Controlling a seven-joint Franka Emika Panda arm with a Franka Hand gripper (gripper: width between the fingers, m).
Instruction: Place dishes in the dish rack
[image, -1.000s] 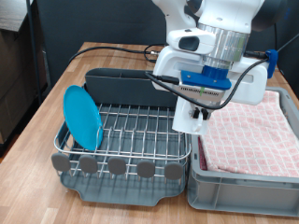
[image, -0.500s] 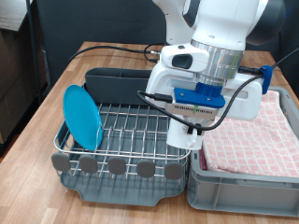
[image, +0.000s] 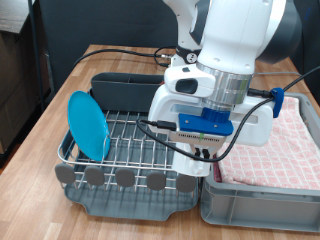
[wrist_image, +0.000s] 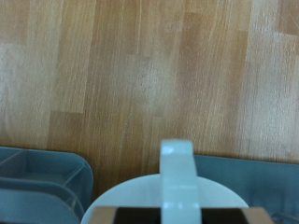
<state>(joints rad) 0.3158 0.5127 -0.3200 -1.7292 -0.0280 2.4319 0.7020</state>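
Observation:
The dish rack (image: 135, 140) is a silver wire grid on a dark grey tray, with a tall grey caddy (image: 125, 90) behind it and a row of round discs (image: 125, 178) in front. A light-blue plate (image: 88, 125) stands upright in the rack at the exterior view's left. My gripper (image: 203, 152) hangs low over the rack's right side, mostly hidden by the hand, and is shut on a white cup (image: 193, 160). In the wrist view the cup's white handle stands between the finger pads.
A grey bin (image: 250, 205) lined with pink checkered cloth (image: 285, 140) stands just to the right of the rack in the exterior view. Black cables trail from the hand across the rack. The wooden table (wrist_image: 140, 75) fills most of the wrist view, with grey plastic (wrist_image: 37, 182) at the edge.
The hand has come down and moved towards the exterior view's left with the white cup, from above the bin's edge to low over the rack's right side.

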